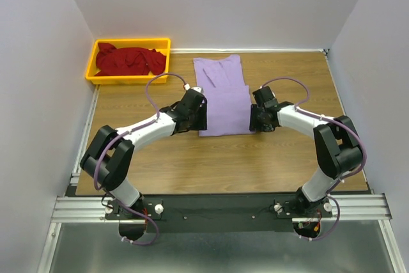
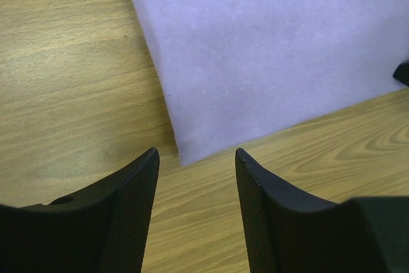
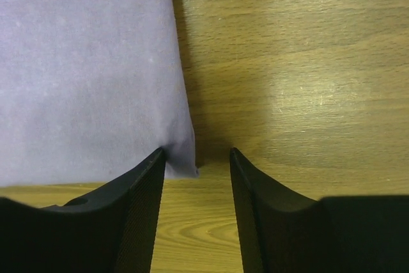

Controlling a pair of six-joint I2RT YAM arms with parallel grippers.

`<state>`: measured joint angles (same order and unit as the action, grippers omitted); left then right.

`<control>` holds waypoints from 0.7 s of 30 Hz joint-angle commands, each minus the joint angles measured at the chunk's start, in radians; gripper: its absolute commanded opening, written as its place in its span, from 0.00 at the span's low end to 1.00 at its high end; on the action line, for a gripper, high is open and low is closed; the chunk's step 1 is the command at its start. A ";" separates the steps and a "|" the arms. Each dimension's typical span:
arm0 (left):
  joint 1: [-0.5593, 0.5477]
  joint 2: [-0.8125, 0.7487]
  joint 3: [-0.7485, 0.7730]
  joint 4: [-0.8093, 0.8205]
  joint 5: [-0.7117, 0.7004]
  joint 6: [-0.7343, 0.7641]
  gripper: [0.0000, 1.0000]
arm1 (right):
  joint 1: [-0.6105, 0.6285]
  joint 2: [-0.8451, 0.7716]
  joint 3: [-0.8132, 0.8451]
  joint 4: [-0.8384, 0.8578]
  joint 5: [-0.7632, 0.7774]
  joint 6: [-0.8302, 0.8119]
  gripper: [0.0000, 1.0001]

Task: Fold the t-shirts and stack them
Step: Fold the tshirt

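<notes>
Lavender t-shirt lies flat on the wooden table, centre to far. It is narrowed to a long strip, with the collar end far. Dark red t-shirt sits bunched in the yellow bin at the far left corner, well apart from both arms.

Left gripper: jaws apart, nothing between them. It is low at the lavender shirt's near left corner. The wrist view shows that corner's tip just ahead of the gap between the fingertips, with bare wood under the gap itself.

Right gripper: jaws apart, clamping nothing. It is at the shirt's near right corner. The corner's tip lies just beside the fingertip on the shirt side and pokes slightly into the gap. Cannot tell whether cloth and finger touch.
</notes>
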<state>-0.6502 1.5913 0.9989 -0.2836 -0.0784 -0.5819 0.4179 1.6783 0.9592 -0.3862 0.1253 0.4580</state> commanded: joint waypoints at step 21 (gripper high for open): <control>-0.006 0.139 0.122 -0.155 -0.029 0.033 0.59 | 0.067 0.141 0.015 -0.194 -0.015 0.002 0.36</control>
<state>-0.6502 1.7020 1.0817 -0.4034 -0.0834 -0.5648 0.4442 1.7229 1.0130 -0.4423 0.1093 0.4446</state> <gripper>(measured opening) 0.591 0.386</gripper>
